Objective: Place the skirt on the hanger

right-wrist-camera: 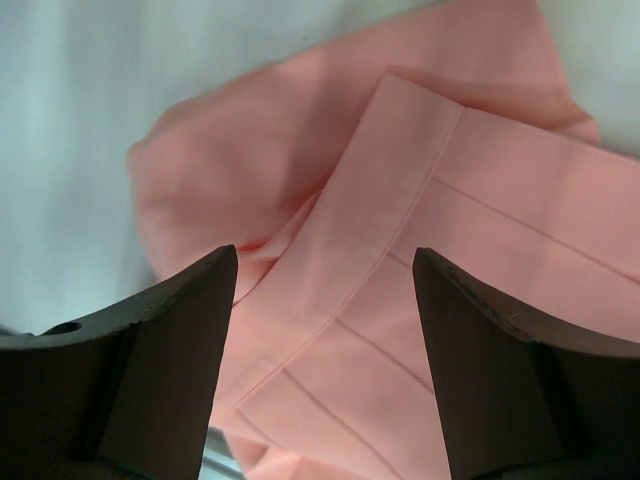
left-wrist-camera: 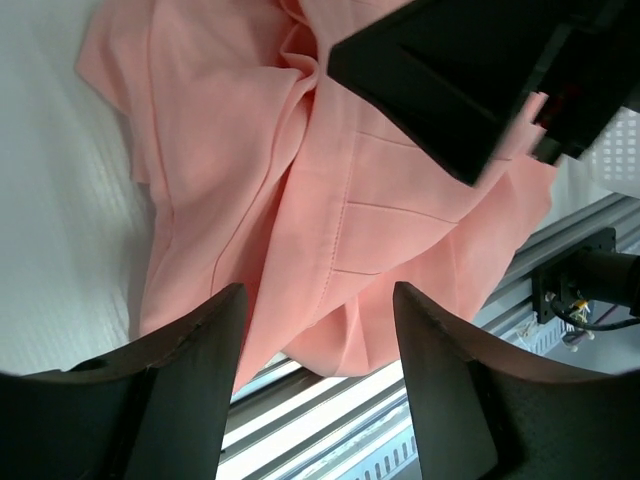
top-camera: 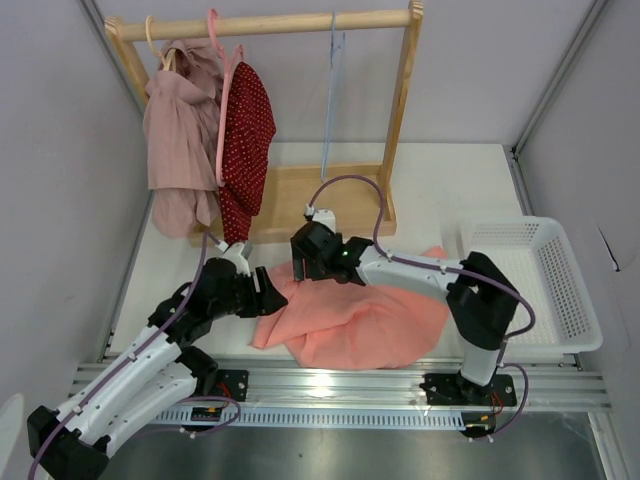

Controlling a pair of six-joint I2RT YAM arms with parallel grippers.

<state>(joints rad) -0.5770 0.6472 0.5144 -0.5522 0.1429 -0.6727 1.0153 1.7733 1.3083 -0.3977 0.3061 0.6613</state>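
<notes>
Skirt (top-camera: 360,320), salmon-pink: lay crumpled on the tabletop (top-camera: 440,190), towards its near edge. Left fingers (left-wrist-camera: 180,380) and right fingers (right-wrist-camera: 170,340): spread open above its folds, gripping nothing. Hanger (top-camera: 331,100), light-blue: hung on the rail (top-camera: 260,24), well apart. Recommended: pinch the stitched waistband, not loose cloth.

Apparently free rail (top-camera: 290,22) beside hanger (top-camera: 330,110); hung garments (top-camera: 250,130) leftward.

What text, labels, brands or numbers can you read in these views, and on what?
None: no readable text in any view.
The skirt, hanger and basket show no labels, logos or numbers.
Any finer marking elsewhere is too small to tell.
</notes>
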